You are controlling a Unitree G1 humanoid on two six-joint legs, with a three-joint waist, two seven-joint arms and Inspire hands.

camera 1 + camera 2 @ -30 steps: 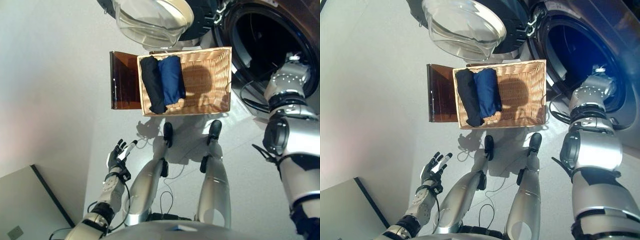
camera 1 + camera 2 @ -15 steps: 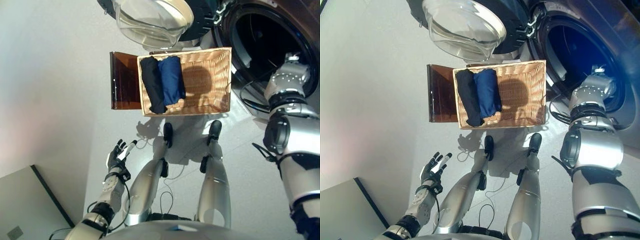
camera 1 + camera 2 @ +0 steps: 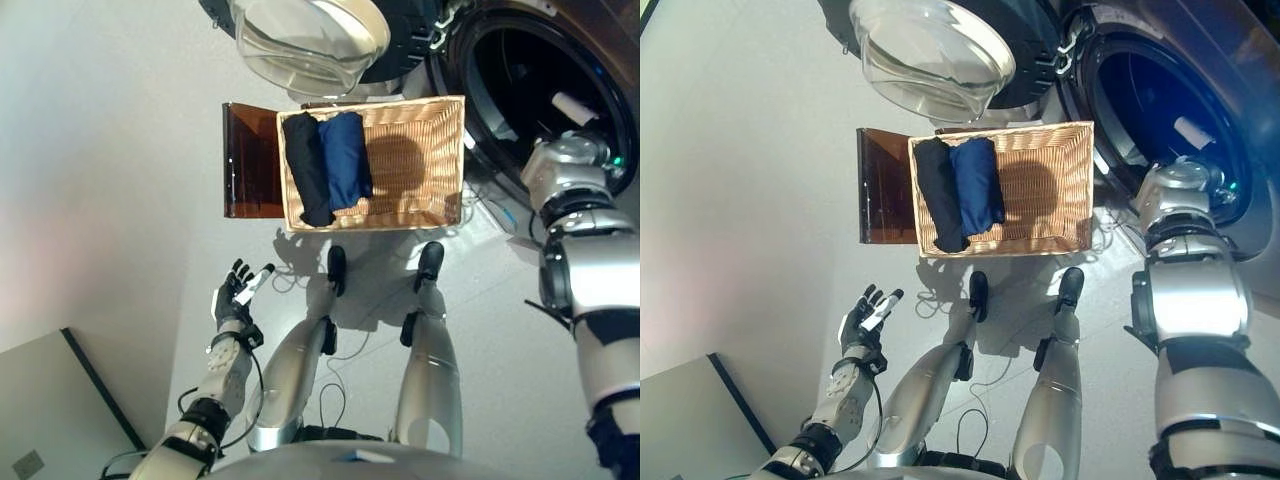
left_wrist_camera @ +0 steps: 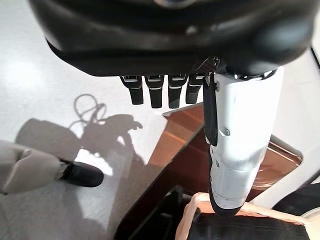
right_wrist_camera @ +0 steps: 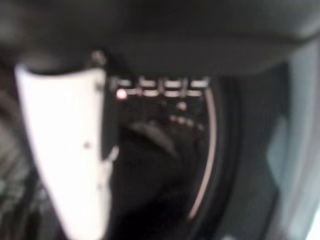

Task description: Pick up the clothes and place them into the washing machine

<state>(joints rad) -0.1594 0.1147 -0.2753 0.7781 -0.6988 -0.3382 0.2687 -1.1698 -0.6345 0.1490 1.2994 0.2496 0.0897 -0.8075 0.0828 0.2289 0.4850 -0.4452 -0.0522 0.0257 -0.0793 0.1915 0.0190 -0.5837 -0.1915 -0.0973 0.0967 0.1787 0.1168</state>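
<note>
Wicker basket [image 3: 420, 160] on a brown stand, directly in front of the washing machine [image 3: 540, 90]; holds two folded garments side by side at its left end, touching: black clothes [image 3: 305, 168] outermost, blue clothes [image 3: 345, 160] next to them. Remainder of basket bare. Brown stand sticks out past the basket's left wall. Glass door [image 3: 305, 40] of the machine swung wide, drum dark inside. Left hand [image 3: 235, 293] low over the floor, well apart from the basket, fingers spread and straight, holding nothing. Right hand [image 5: 65, 150] reaches into the drum mouth; thumb and fingers extended, nothing gripped.
</note>
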